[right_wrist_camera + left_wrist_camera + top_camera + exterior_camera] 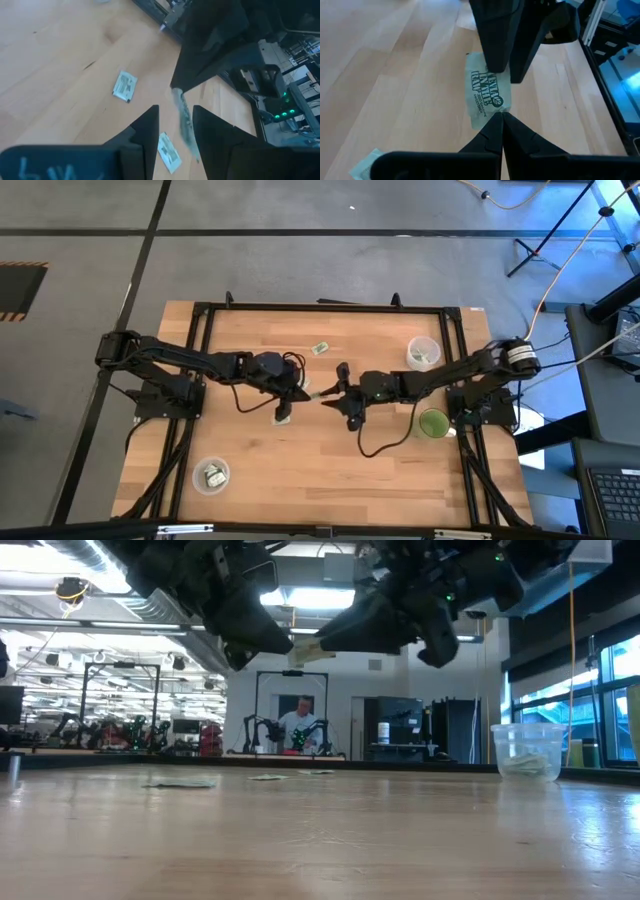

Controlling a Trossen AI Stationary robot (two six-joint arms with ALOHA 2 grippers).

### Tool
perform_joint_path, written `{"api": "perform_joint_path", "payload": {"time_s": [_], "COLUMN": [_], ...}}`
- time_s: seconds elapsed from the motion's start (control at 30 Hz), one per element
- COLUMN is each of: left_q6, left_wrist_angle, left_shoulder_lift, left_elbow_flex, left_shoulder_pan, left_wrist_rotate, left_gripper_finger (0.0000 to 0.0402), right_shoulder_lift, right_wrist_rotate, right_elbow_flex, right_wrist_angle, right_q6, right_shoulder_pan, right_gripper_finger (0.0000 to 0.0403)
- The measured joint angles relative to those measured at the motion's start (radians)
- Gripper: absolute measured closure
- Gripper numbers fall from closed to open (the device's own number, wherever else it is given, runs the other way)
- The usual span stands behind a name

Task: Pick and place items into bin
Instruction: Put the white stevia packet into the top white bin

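Left arm: reaching inward at mid-surface, left claw (305,392) raised, fingers pinched together. Right arm: reaching inward opposite, right claw (335,387) raised, fingers parted.

Grey concrete floor (300,265) surrounds the wooden table (320,470). Far wall white, with ceiling light panels (310,598). Windows (615,700) right. A seated person (299,726) far centre.

We see left gripper (502,116) pinching pale green packet (486,95) above wooden table (395,80); right gripper's fingers (495,35) opposite.
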Motion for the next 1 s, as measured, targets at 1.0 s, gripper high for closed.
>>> {"api": "perform_joint_path", "payload": {"time_s": [1.0], "left_q6": [0.311], "left_wrist_angle": [-0.080], "left_shoulder_lift": [-0.002], "left_elbow_flex": [0.000], "left_shoulder_pan": [-0.037], "left_wrist_rotate": [-0.141], "left_gripper_finger": [0.0298], "right_shoulder_lift": [-0.021], "right_wrist_rotate": [0.159], "right_elbow_flex": [0.025], "right_wrist_angle": [-0.108], "right_q6": [0.081], "right_shoulder_pan": [-0.001], "right_gripper_finger": [0.0394]}}
